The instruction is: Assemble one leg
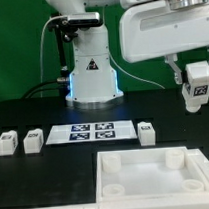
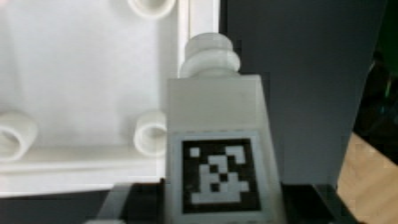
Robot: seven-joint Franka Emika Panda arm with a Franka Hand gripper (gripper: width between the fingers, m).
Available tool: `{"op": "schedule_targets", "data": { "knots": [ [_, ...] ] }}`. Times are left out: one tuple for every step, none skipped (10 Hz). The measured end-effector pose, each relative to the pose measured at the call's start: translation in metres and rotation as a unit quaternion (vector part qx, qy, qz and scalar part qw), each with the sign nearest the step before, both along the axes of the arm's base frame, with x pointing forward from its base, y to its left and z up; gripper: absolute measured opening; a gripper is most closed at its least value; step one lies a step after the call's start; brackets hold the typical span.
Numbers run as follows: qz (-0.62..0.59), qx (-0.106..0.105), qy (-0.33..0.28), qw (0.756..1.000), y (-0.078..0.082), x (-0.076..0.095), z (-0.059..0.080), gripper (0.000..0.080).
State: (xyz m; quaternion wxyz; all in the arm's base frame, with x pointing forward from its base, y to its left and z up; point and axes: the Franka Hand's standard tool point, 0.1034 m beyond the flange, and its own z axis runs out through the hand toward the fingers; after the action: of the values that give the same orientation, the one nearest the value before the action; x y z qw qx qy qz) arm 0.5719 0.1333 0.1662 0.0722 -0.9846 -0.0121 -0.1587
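My gripper (image 1: 194,79) is shut on a white leg (image 1: 198,90) with a black-and-white tag and holds it in the air at the exterior view's right, above the far right part of the large white square piece (image 1: 157,179). In the wrist view the held leg (image 2: 217,140) fills the middle, its threaded peg pointing away, over the square piece (image 2: 89,90) beside a round corner socket (image 2: 151,130). Three more legs lie on the table: two at the exterior view's left (image 1: 7,144) (image 1: 33,141) and one near the middle (image 1: 146,132).
The marker board (image 1: 93,131) lies flat in front of the robot base (image 1: 91,73). The black table (image 1: 47,176) carries the square piece at the front right.
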Motion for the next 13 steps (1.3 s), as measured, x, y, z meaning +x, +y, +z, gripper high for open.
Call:
{"op": "schedule_targets", "data": {
  "knots": [
    [0.008,-0.007,-0.052,0.999,-0.010,0.001,-0.010,0.0292],
    [0.013,-0.012,-0.097,0.995,-0.019,0.018,0.000,0.0292],
    [0.022,-0.019,-0.128,0.991,-0.026,0.035,0.010,0.0292],
    [0.020,-0.022,-0.202,0.979,-0.029,0.062,0.028,0.0292],
    [0.018,-0.025,-0.247,0.968,-0.029,0.068,0.021,0.0292],
    [0.026,-0.025,-0.197,0.980,-0.027,0.059,-0.004,0.0292],
    [0.026,-0.024,-0.200,0.979,-0.027,0.061,0.002,0.0292],
    [0.025,-0.025,-0.204,0.978,-0.027,0.062,0.003,0.0292],
    [0.026,-0.025,-0.199,0.979,-0.027,0.060,-0.001,0.0292],
    [0.025,-0.024,-0.196,0.980,-0.025,0.059,-0.005,0.0292],
    [0.029,-0.024,-0.185,0.982,-0.021,0.055,-0.021,0.0292],
    [0.029,-0.026,-0.179,0.983,-0.023,0.055,-0.032,0.0292],
    [0.030,-0.025,-0.175,0.984,-0.022,0.056,-0.039,0.0292]
  ]
}}
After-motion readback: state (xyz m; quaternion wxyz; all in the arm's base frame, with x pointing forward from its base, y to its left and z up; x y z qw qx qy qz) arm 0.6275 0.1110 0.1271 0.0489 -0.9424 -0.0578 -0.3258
